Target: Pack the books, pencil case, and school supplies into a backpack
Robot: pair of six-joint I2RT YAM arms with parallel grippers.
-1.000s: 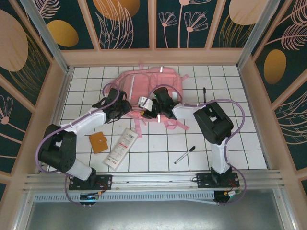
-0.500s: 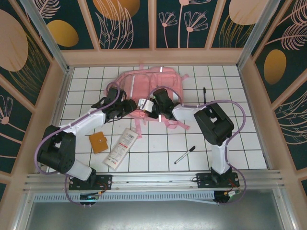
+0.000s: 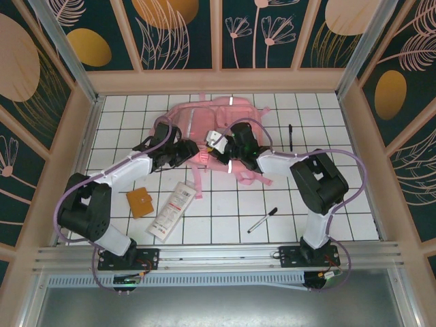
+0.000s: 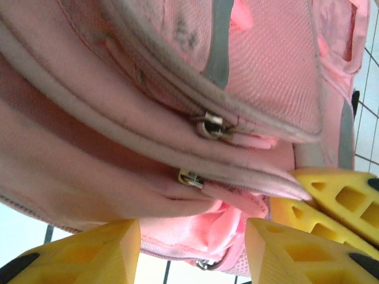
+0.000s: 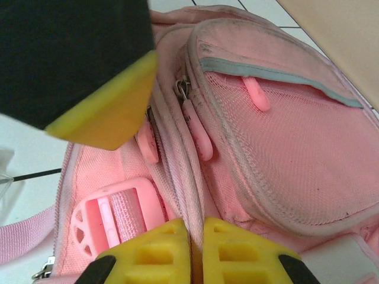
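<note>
Right gripper [image 5: 196, 234] farther right, jaws newly tight on backpack [image 5: 284, 154].

- backpack [image 3: 211, 122]: pink; silvery-grey reflective strips; pink zip pulls; silver metal sliders.
- pencil case [image 3: 174, 210], on the near side of the backpack: white, with red and grey printing.
- square item [image 3: 140, 202], near-left of the backpack: orange-brown.
- whitish pen [image 3: 262, 220], near-right of the backpack: pale barrel, black cap.
- black pen [image 3: 290, 136], right of the backpack: all black.
- table [image 3: 354, 204]: white tiles, dark grid lines.
- walls [image 3: 272, 34]: dark teal, pink line-drawn flowers and leaves, gold ovals.
- left gripper [image 4: 192, 254], right gripper [image 5: 196, 236]: yellow fingers.
</note>
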